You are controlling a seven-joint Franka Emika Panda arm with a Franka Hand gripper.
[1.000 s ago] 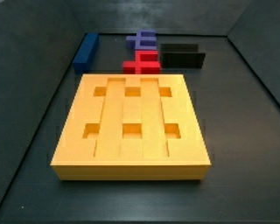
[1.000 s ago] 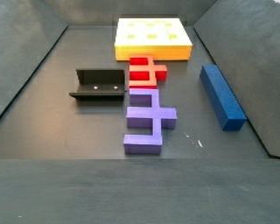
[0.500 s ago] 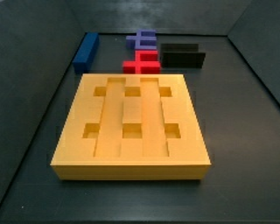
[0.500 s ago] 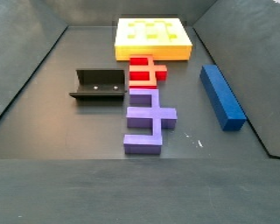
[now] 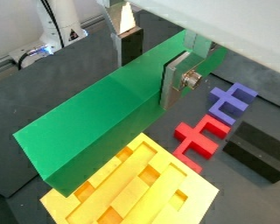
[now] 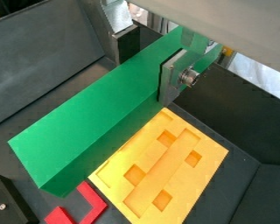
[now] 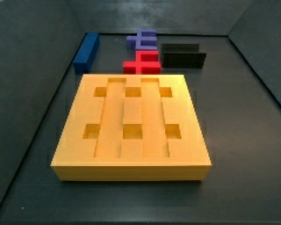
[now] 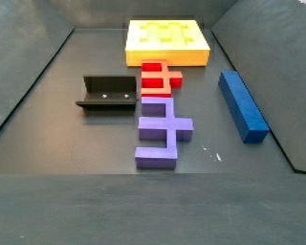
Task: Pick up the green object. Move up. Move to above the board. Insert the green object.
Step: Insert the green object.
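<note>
The gripper (image 5: 150, 61) shows only in the wrist views, where it hangs above the desk (image 7: 242, 132) with the green object (image 5: 101, 114) clamped between its fingers (image 5: 175, 80). One silver finger plate presses flat against the bar's near long face in both wrist views, and the second finger (image 6: 115, 33) stands on the far side, so the bar is grasped across its width near its middle. The rest of the green object (image 6: 101, 118) stretches away on both sides of the gripper (image 6: 149, 54) as a long, plain slab, lifted clear of the floor.

Beneath the bar lies the board (image 6: 166, 162), yellow-orange, with square holes and long grooves in its top; the bar hides part of it. In a wrist view the board (image 5: 149, 184) sits beside a red cross-shaped piece (image 5: 201, 138), with a purple cross-shaped piece (image 5: 230, 103) past that and the fixture (image 5: 262, 149) next to them.

In both side views neither the gripper nor the green bar can be seen. There the board (image 7: 131, 123) lies flat on the desk, the red piece (image 8: 156, 77) just beside one edge, the purple piece (image 8: 163, 129) in line behind it, the fixture (image 8: 107, 93) to one side and a blue bar (image 8: 241, 103) along the other.
</note>
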